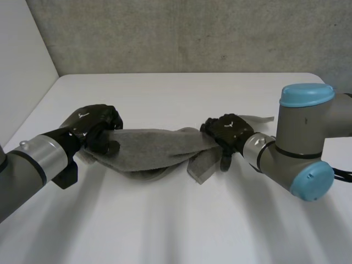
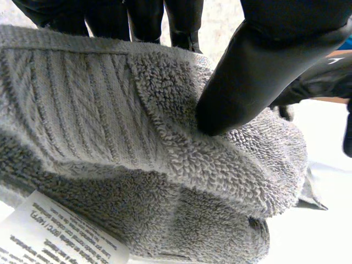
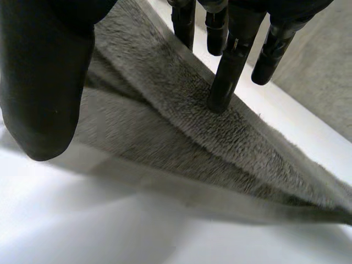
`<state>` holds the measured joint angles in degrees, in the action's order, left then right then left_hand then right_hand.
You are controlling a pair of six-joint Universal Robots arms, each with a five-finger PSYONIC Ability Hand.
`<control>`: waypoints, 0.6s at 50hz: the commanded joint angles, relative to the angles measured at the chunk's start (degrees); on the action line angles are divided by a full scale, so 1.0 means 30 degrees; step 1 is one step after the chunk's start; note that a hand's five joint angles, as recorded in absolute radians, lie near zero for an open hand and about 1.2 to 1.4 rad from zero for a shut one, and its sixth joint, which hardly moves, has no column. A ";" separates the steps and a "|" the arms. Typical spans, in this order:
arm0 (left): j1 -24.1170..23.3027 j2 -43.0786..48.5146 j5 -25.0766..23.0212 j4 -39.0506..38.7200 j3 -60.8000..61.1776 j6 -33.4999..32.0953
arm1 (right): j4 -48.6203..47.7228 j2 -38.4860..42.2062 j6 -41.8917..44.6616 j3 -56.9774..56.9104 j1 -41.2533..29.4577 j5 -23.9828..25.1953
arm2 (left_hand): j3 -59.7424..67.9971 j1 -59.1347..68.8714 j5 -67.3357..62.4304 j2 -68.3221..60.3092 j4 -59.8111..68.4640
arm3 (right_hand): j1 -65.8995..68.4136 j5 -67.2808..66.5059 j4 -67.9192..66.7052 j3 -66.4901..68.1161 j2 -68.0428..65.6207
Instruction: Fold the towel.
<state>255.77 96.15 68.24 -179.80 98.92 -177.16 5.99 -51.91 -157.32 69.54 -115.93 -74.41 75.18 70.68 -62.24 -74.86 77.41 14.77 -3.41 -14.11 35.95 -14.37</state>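
Left hand angled in from the left side, thumb and fingers clamped on one end of the grey towel, right hand pinching the opposite end, towel stretched lengthwise between them over the white surface, middle sagging

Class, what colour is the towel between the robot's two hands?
The towel is plain grey, shown best in the left wrist view.

Head view looking down from behind, wrist views close, sharing towel
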 commanded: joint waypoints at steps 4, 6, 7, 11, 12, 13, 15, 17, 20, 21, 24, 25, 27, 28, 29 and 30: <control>0.0144 -0.1552 -0.0041 -0.0182 0.1507 -0.0155 | -0.0590 0.1631 -0.0500 -0.2671 0.0176 -0.0799 | 0.0437 0.1937 -0.1417 -0.0544 -0.0305 | -0.1589 0.1135 0.1371 -0.8651 0.1457; 0.0144 -0.1611 -0.0041 -0.0212 0.1596 -0.0155 | -0.0735 0.1631 -0.0529 -0.2817 0.0235 -0.0830 | 0.0436 0.1936 -0.1417 -0.0543 -0.0305 | -0.1589 0.1135 0.1371 -0.8651 0.1457; 0.0173 -0.1640 -0.0041 -0.0270 0.1684 -0.0155 | -0.0911 0.1718 -0.0559 -0.3080 0.0265 -0.0772 | 0.0436 0.1936 -0.1417 -0.0543 -0.0305 | -0.1589 0.1135 0.1371 -0.8651 0.1457; 0.0232 -0.1641 -0.0012 -0.0329 0.1772 -0.0155 | -0.0971 0.2271 -0.0530 -0.3753 0.0265 -0.0713 | 0.0436 0.1936 -0.1417 -0.0543 -0.0305 | -0.1510 0.1056 0.1292 -0.8572 0.1378; 0.0290 -0.1641 -0.0012 -0.0329 0.1743 -0.0155 | -0.0913 0.2710 -0.0472 -0.4133 0.0265 -0.0800 | 0.0436 0.1936 -0.1417 -0.0543 -0.0305 | -0.0229 -0.0225 0.0010 -0.7291 0.0096; 0.0291 -0.1641 -0.0012 -0.0329 0.1743 -0.0155 | -0.0855 0.3063 -0.0413 -0.4485 0.0294 -0.0830 | 0.0436 0.1936 -0.1417 -0.0543 -0.0305 | 0.0672 -0.1126 -0.0891 -0.6390 -0.0805; 0.0407 -0.1641 -0.0012 -0.0358 0.1656 -0.0155 | -0.0825 0.3501 -0.0413 -0.4866 0.0410 -0.0859 | 0.0436 0.1936 -0.1417 -0.0543 -0.0305 | 0.1348 -0.1802 -0.1566 -0.5714 -0.1480; 0.0495 -0.1670 -0.0012 -0.0387 0.1626 -0.0155 | -0.0796 0.3999 -0.0384 -0.5305 0.0614 -0.0918 | 0.0436 0.1936 -0.1417 -0.0543 -0.0305 | 0.2464 -0.2918 -0.2683 -0.4598 -0.2597; 0.0642 -0.1757 -0.0012 -0.0388 0.1597 -0.0126 | -0.0737 0.4879 -0.0383 -0.6300 0.0937 -0.0977 | 0.0436 0.1936 -0.1417 -0.0543 -0.0305 | 0.4930 -0.5384 -0.5148 -0.2132 -0.5063; 0.0700 -0.1816 -0.0012 -0.0388 0.1597 -0.0126 | -0.0621 0.5260 -0.0383 -0.6827 0.1055 -0.0977 | 0.0436 0.1936 -0.1417 -0.0543 -0.0305 | 0.7330 -0.7784 -0.7548 0.0268 -0.7462; 0.0701 -0.1846 -0.0012 -0.0388 0.1597 -0.0126 | -0.0502 0.5644 -0.0383 -0.7389 0.1114 -0.0977 | 0.0436 0.1936 -0.1417 -0.0543 -0.0305 | 1.0045 -1.0499 -1.0263 0.2983 -1.0178; 0.0730 -0.1875 -0.0012 -0.0388 0.1597 -0.0126 | -0.0415 0.5963 -0.0354 -0.7882 0.1114 -0.0977 | 0.0436 0.1936 -0.1417 -0.0543 -0.0305 | 1.2710 -1.3164 -1.2928 0.5648 -1.2842; 0.0730 -0.1904 -0.0012 -0.0417 0.1597 -0.0126 | -0.0297 0.6260 -0.0354 -0.8327 0.1114 -0.0947 | 0.0436 0.1936 -0.1417 -0.0543 -0.0305 | 1.5820 -1.6274 -1.6038 0.8758 -1.5953; 0.0759 -0.1933 -0.0012 -0.0446 0.1597 -0.0126 | -0.0152 0.6434 -0.0325 -0.8762 0.1114 -0.0947 | 0.0436 0.1936 -0.1417 -0.0543 -0.0305 | 1.9040 -1.9494 -1.9258 1.1978 -1.9173; 0.0876 -0.1963 -0.0012 -0.0504 0.1568 -0.0126 | -0.0006 0.6464 -0.0296 -0.9172 0.1114 -0.0947 | 0.0436 0.1936 -0.1417 -0.0543 -0.0305 | 2.1717 -2.2171 -2.1935 1.4655 -2.1850; 0.0877 -0.1963 -0.0012 -0.0505 0.1567 -0.0126 | -0.0004 0.6465 -0.0295 -0.9176 0.1114 -0.0947 | 0.0436 0.1936 -0.1417 -0.0543 -0.0305 | 2.1744 -2.2198 -2.1962 1.4682 -2.1877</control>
<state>257.98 90.55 68.21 -181.05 103.69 -177.54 4.81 -34.07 -158.38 45.90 -112.62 -77.32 75.18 70.68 -62.24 -74.86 77.40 68.74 -57.67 -67.93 67.86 -68.37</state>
